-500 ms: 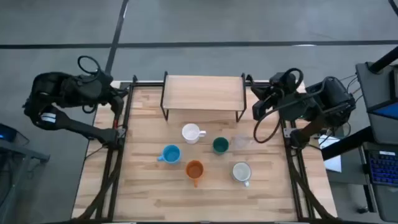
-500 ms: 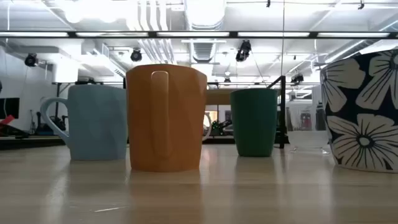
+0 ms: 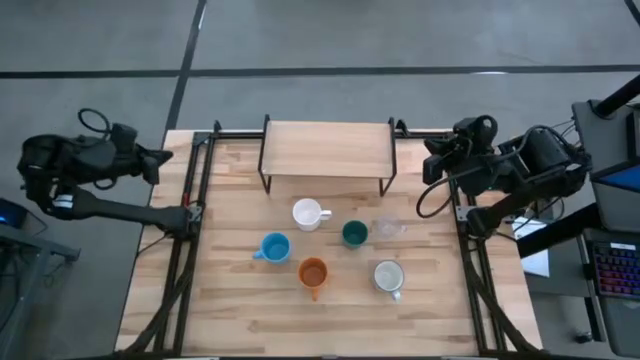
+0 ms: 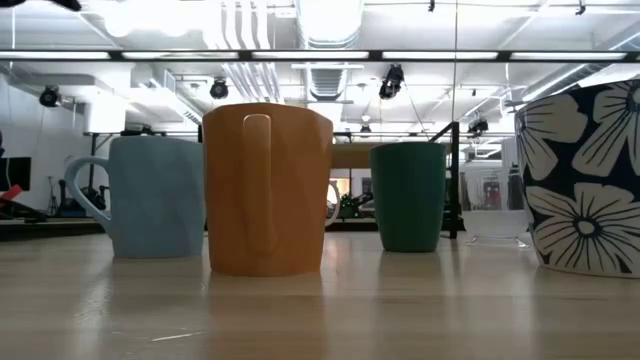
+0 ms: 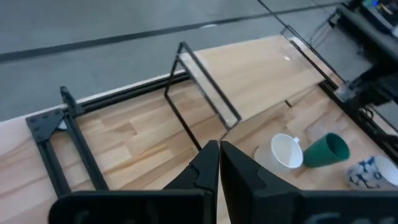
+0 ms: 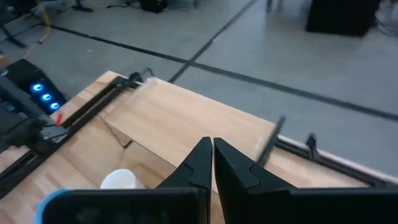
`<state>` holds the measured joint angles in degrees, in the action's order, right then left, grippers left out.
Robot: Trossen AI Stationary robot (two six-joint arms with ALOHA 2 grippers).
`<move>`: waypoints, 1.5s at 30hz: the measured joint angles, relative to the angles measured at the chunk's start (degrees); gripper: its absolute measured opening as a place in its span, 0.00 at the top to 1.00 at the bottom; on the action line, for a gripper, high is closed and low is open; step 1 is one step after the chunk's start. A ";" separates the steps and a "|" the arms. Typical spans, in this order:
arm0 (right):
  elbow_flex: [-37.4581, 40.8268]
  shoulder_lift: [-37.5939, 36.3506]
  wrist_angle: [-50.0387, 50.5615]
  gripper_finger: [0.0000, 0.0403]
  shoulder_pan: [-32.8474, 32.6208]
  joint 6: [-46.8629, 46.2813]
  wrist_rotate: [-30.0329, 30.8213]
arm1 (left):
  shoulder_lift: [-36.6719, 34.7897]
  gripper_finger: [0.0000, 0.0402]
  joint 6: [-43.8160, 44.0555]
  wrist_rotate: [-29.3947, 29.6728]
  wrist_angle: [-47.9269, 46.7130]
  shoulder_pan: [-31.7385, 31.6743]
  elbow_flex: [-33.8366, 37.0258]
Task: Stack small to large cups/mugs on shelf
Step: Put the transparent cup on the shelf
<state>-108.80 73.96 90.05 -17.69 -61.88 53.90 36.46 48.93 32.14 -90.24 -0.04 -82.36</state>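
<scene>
Both grippers clenched, empty, off the board's sides.

Left gripper (image 3: 150, 160) sits upper left, right gripper (image 3: 432, 160) upper right; mugs cluster centre frame below the bare shelf (image 3: 326, 148). Tiny clear glass (image 3: 388, 228) (likely light, slippery, fragile) wants a gentle pinch across its rim, beside the teal cup (image 3: 354, 234). White mug (image 3: 308, 213) crowds nearby; open table toward the lower corners.

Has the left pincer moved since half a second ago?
Yes. In the high view the left pincer has pulled back off the table's left frame rail, outward past the edge; before, it sat right at that rail.
</scene>
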 joint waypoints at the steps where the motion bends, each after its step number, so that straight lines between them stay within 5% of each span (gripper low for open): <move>1: 2.01 -1.09 0.04 0.98 0.23 -1.33 -0.49 | -0.61 1.00 0.52 -0.19 0.18 -0.02 1.15; 7: 11.19 -5.65 -0.07 0.98 3.53 -5.41 -9.06 | -4.03 1.00 3.25 -0.75 0.09 -0.38 5.85; 13: 17.83 -7.24 -0.01 0.98 6.32 -6.23 -22.41 | -4.43 1.00 4.78 -8.79 0.24 -0.39 9.45; 22: 28.51 -6.34 -0.03 0.98 2.70 -5.67 -43.53 | -2.13 1.00 6.18 -39.87 0.26 -0.32 22.18; 28: 31.02 -6.26 -2.92 0.98 -5.85 -7.98 -50.24 | -1.55 1.00 5.95 -49.87 0.23 -0.32 29.09; 34: 30.61 -6.05 -18.28 0.89 -19.17 -8.55 -49.01 | -1.33 1.00 0.53 -53.22 10.13 -0.25 28.18; 39: 28.75 -4.13 -30.61 0.78 -27.64 -4.75 -42.86 | -1.48 1.00 -9.10 -58.01 31.96 1.36 26.92; 45: 25.00 0.06 -31.17 0.69 -30.45 -0.34 -40.21 | 2.14 1.00 -29.33 -65.69 58.31 5.47 26.57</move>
<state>-83.79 74.02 58.88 -48.14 -62.22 13.68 38.60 19.60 -33.55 -31.93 5.43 -55.79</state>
